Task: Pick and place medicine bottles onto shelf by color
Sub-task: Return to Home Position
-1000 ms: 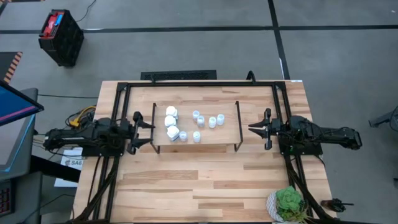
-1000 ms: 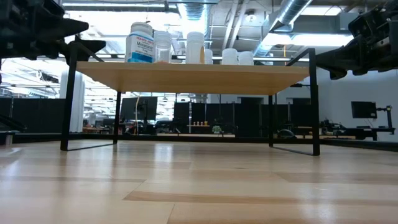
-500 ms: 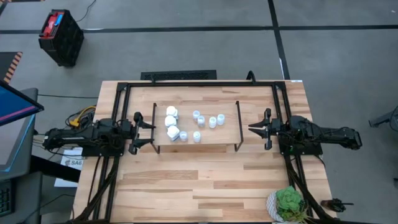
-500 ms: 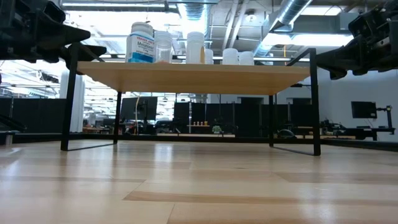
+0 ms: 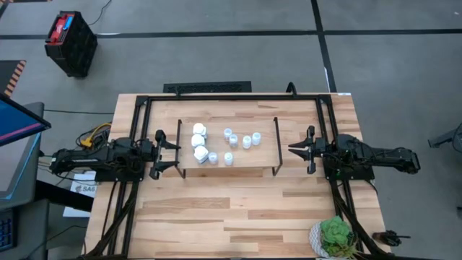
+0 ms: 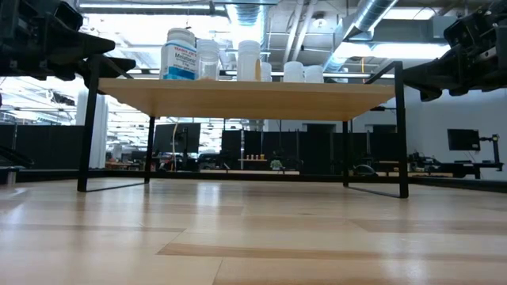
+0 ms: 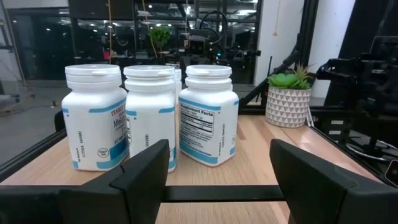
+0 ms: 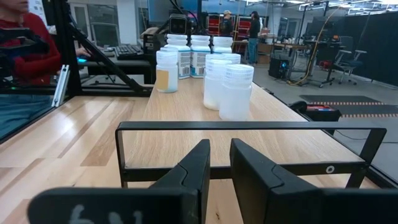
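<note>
Wooden shelf (image 5: 253, 160) long axis left-right, white bottles (image 5: 196, 141) upright

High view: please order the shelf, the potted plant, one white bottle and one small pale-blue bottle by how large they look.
1. shelf
2. potted plant
3. white bottle
4. pale-blue bottle, only a little smaller than the white one

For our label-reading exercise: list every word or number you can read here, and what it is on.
"TRA…" and "Me…": white bottle, rest hidden.
Fine print panel: second white bottle, too small to read.
"SA…": white sheet beside the left arm, rest unclear.
</note>
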`<state>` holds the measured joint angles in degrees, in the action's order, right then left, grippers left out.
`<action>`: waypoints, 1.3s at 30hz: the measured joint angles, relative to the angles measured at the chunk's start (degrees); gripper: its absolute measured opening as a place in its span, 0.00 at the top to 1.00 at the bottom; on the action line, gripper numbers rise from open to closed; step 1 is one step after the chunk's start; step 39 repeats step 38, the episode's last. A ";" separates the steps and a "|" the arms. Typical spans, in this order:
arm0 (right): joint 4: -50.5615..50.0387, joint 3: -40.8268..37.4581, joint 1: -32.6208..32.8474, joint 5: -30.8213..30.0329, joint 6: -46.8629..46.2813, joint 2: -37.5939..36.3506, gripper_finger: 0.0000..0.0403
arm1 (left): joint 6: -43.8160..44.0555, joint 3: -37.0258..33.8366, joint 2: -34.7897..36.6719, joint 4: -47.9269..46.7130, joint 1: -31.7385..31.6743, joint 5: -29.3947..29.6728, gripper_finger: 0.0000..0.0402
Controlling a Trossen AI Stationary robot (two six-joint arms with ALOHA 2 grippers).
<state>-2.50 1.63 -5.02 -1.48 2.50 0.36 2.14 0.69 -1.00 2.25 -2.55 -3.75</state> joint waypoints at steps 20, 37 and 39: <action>0.01 0.00 0.00 0.00 -0.01 0.00 0.79 | -1.98 -0.02 -0.06 -0.26 0.00 0.00 0.34; 0.02 0.00 0.00 0.00 0.00 0.00 0.79 | -1.97 -0.04 -0.06 -0.25 0.00 0.02 0.34; 0.01 0.00 0.00 0.00 0.00 0.00 0.79 | -1.97 -0.04 -0.06 -0.25 0.00 0.02 0.34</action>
